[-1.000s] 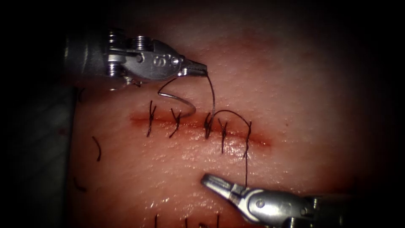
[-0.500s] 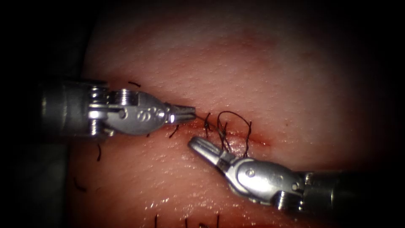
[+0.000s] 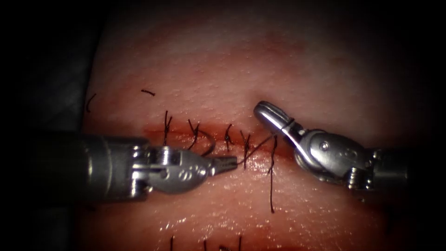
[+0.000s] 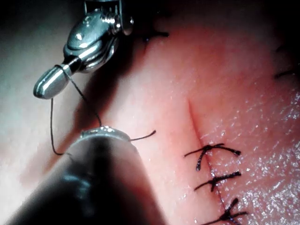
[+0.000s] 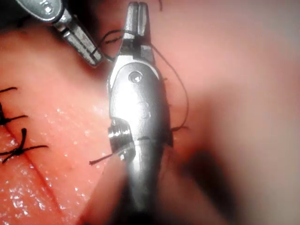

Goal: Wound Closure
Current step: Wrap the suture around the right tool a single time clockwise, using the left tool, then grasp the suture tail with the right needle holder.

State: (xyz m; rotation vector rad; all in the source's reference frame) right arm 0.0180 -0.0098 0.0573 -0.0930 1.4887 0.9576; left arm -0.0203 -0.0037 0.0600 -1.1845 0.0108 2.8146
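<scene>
Both hands swapped sides of the cut — left hand [image 3: 231, 163] clamped on thread [image 3: 254, 149], right hand [image 3: 267, 112] together, thread-wrapped; 5 stitches [image 3: 194, 134].

Beyond the lit centre the surroundings fall into darkness on every side. At the left, a dim grey surface [image 3: 51, 97] lies in shadow. Light glints off wet spots near the front.
</scene>
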